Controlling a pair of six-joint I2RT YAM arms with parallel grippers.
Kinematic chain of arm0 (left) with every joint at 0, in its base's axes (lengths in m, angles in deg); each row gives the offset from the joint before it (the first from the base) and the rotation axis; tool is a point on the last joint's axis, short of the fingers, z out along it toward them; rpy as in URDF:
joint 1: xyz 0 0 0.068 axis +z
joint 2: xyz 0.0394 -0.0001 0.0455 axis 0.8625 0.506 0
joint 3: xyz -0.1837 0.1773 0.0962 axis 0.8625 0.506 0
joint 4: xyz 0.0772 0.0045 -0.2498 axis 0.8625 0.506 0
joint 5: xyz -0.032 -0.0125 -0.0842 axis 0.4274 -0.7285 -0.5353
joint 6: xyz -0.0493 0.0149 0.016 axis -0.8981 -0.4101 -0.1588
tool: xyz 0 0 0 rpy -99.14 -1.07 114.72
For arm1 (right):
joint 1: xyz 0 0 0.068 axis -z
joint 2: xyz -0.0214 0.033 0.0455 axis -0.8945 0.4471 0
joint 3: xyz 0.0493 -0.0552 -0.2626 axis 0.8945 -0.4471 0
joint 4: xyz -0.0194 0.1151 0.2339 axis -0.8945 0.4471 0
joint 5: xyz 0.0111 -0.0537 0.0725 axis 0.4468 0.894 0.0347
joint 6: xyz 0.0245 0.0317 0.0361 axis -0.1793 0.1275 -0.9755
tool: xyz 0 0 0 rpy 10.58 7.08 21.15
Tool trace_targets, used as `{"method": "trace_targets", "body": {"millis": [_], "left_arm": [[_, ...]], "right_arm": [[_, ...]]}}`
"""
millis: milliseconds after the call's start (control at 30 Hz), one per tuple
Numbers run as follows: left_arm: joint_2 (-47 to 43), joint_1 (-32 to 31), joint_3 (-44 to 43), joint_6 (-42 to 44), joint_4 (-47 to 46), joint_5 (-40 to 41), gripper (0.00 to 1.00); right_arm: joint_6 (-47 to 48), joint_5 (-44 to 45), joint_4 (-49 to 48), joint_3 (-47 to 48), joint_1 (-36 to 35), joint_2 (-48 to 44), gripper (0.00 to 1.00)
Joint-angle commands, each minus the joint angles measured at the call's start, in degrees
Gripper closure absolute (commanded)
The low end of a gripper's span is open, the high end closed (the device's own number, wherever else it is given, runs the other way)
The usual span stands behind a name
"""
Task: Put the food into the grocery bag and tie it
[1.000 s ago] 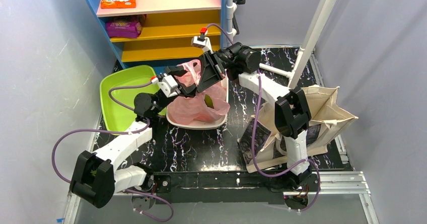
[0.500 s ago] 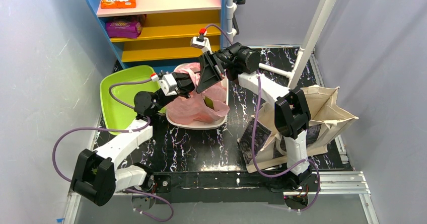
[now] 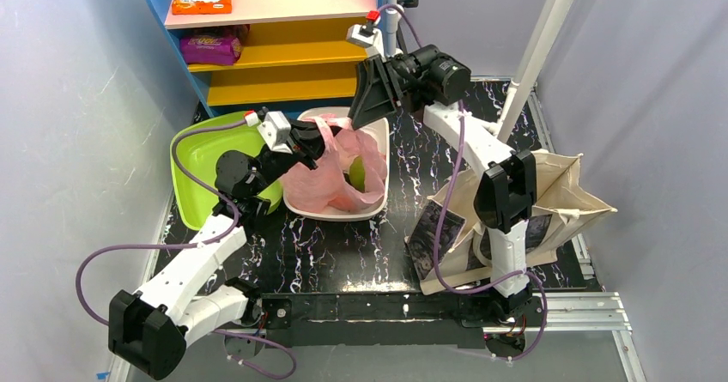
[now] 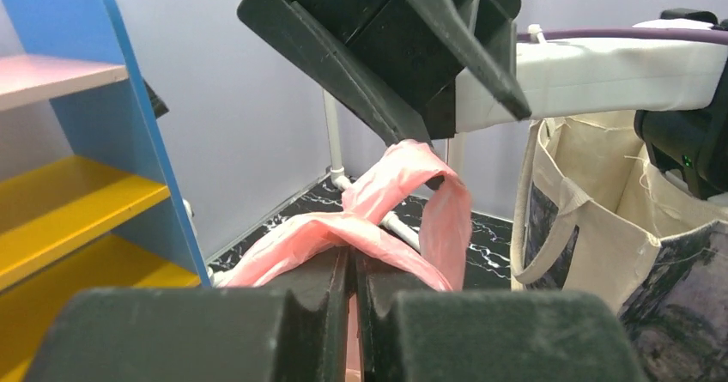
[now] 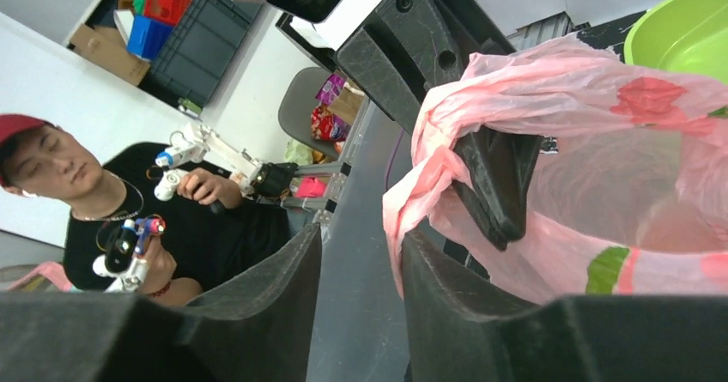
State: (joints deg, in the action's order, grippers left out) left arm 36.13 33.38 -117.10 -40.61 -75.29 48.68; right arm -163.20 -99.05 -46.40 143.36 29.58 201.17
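Looking at the left end effector [image 4: 352, 257] first: it's clenched tight on a pink handle strip [image 4: 326, 232] of the grocery bag [image 3: 339, 172], with the plastic pinched flat between the two pads. Straight ahead of it the strip twists up into a loop [image 4: 412, 176] whose top sits right under the lower finger of the right end effector [image 5: 359, 245].

That one has its jaws apart. The wrist view shows daylight between them and the pink plastic sitting in the gap, against the inner side of one finger, so I'd call it released and holding nothing.

From the top view, the right end effector is at roughly 2 o'clock from the left one, and close. The handle's long axis runs along that same line. The bag body hangs at about 5 o'clock from the left end effector and 7 o'clock from the right, slumped in the white basin [image 3: 335, 213] on the table [image 3: 343, 253].

Something green [image 3: 356, 173] shows through the plastic, so at least some food looks bagged. I can't spot the orange fruit.

My read is we're in the tying part. The left arm owns the handle, and the right is the free one, nearest the loop. Can't tell if a knot is actually set.

The canvas tote [image 3: 549, 202] is well off at 4 o'clock.
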Motion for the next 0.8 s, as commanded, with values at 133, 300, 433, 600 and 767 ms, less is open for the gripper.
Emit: {"method": "trace_targets", "body": {"millis": [133,300,433,600,767], "left_arm": [[-3.37,0.08,-4.42,-3.77,11.14,6.93,1.00],[-3.98,0.08,-6.10,-4.14,16.82,8.46,1.00],[-4.24,0.03,-7.70,-3.79,21.54,9.84,1.00],[-4.19,0.03,-10.08,-4.28,27.33,11.13,1.00],[-3.87,0.03,-12.03,-5.23,32.30,11.35,1.00]], "right_arm": [[13.61,2.96,30.03,2.04,5.37,-4.07,0.44],[82.07,29.80,115.69,17.26,6.83,-11.17,0.22],[86.30,39.93,114.10,8.49,6.85,-18.91,0.27],[91.30,44.90,107.99,-5.93,6.08,-30.18,0.31],[96.94,44.22,106.89,-14.19,4.47,-35.10,0.45]]}}
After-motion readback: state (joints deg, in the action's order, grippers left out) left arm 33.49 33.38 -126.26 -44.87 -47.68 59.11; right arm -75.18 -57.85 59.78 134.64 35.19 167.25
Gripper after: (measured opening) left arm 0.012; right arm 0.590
